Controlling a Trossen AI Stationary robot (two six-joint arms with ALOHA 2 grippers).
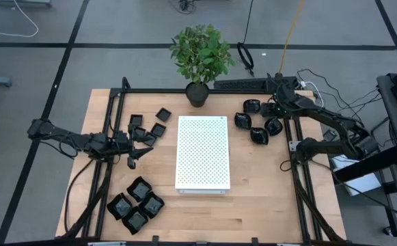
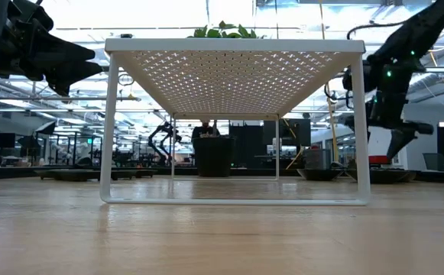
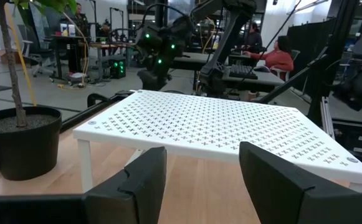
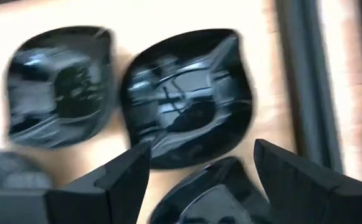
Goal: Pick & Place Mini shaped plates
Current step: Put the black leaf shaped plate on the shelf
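Several rounded black mini plates (image 1: 256, 123) lie on the table's far right. My right gripper (image 1: 275, 104) hangs open above them, tipped down. In the right wrist view its fingers (image 4: 202, 152) stand apart over one rounded plate (image 4: 187, 99), with another (image 4: 59, 87) beside it. Small square plates (image 1: 149, 126) lie at the far left and larger wavy-edged ones (image 1: 137, 202) at the near left. My left gripper (image 1: 142, 147) is open and level near the small squares, pointing at the white board (image 3: 218, 124).
The white perforated board (image 1: 203, 154) stands on legs at the table's middle. A black plant pot (image 1: 197, 92) stands at the far edge behind it. A black frame rail (image 1: 297, 171) runs along the right side, and another (image 1: 109, 171) along the left.
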